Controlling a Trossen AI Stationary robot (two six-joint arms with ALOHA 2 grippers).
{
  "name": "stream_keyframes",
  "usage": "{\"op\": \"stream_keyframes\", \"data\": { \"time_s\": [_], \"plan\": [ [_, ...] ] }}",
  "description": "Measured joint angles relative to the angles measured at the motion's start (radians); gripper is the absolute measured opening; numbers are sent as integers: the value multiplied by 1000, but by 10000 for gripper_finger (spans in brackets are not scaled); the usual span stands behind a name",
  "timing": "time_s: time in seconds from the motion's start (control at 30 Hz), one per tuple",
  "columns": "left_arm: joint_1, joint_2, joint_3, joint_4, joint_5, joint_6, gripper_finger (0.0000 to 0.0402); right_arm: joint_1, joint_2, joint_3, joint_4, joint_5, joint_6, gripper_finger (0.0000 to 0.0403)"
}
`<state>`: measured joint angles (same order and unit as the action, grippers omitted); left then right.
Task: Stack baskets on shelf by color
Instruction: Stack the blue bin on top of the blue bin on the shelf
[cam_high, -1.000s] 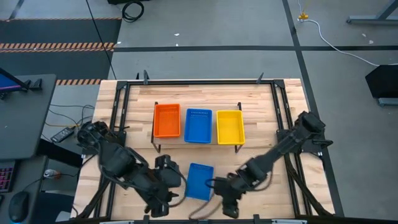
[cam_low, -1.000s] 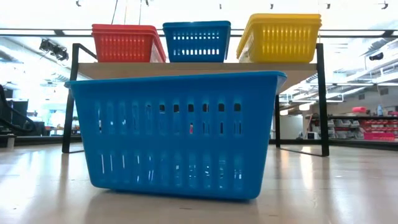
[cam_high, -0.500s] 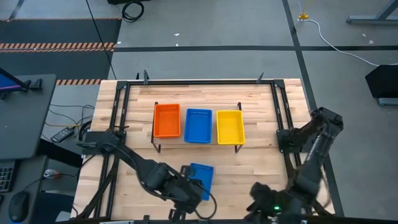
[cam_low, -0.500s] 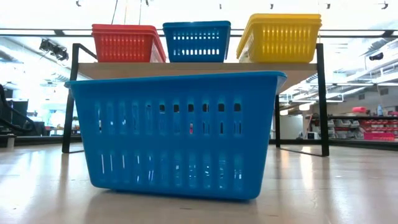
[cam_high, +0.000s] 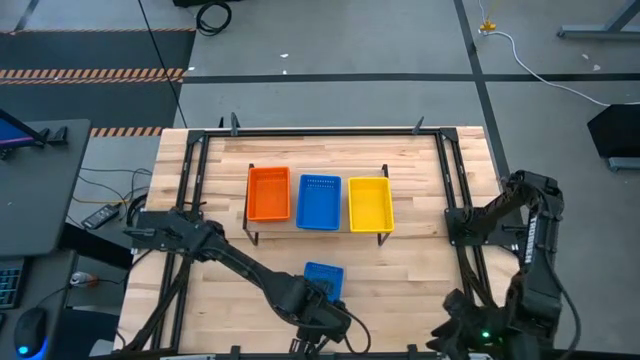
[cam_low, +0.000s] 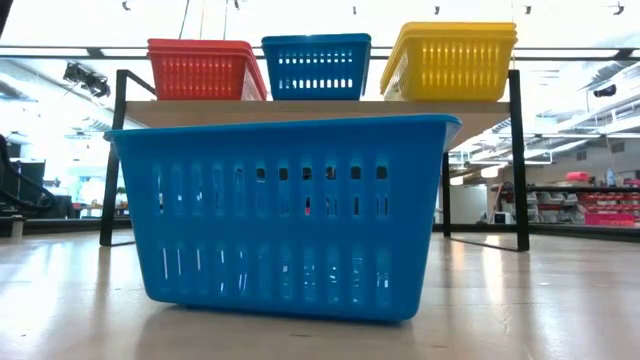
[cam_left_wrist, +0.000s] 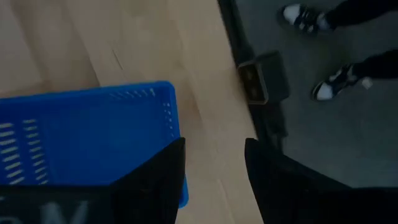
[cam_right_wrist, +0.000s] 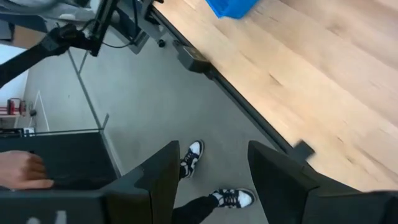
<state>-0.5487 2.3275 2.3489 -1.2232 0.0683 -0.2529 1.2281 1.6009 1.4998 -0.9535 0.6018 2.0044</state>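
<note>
A loose blue basket (cam_high: 323, 277) rests by its bottom on the tabletop near the front edge; it fills the low view (cam_low: 285, 215). Behind it the shelf (cam_low: 300, 110) carries orange baskets (cam_high: 268, 193), a blue basket (cam_high: 319, 201) and yellow baskets (cam_high: 370, 203). My left gripper (cam_left_wrist: 214, 180) is open above the loose basket's near end (cam_high: 322, 318). One finger is over the basket's corner, the other over bare wood. My right gripper (cam_right_wrist: 214, 180) is open, out past the table's front edge at the right (cam_high: 455, 335).
Black frame rails (cam_high: 462, 190) run along the table's sides. A person's shoes (cam_left_wrist: 329, 87) stand on the floor just beyond the front edge, and a hand (cam_right_wrist: 22, 169) shows in the right wrist view. Bare wood (cam_high: 400, 265) lies between shelf and loose basket.
My left gripper has swung toward the table's right and sunk, coming over the loose blue basket's near end. My right gripper has pulled away from the basket toward the right, out past the front edge, rolling as it went. The basket has stayed put.
</note>
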Motion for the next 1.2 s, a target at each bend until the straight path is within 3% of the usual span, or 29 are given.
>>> {"op": "stream_keyframes", "data": {
  "time_s": [0.3, 0.67, 0.77, 0.93, 1.2],
  "plan": [
    [-2, 123, 0, -7, -25, -2, 174, 41, 1, 0, -28, 0, 88, 197],
    [2, 201, 0, 59, -76, -71, 170, 44, 2, 0, -6, -1, 82, 197],
    [3, 214, -1, 71, -94, -132, 143, 44, 2, 0, -18, -18, 82, 197],
    [7, 215, 1, 71, -106, -133, 24, 47, 2, 0, -41, -56, 60, 197],
    [30, 117, 0, -26, -107, -160, 5, 47, 2, 0, -81, -68, 30, 197]
  ]
}}
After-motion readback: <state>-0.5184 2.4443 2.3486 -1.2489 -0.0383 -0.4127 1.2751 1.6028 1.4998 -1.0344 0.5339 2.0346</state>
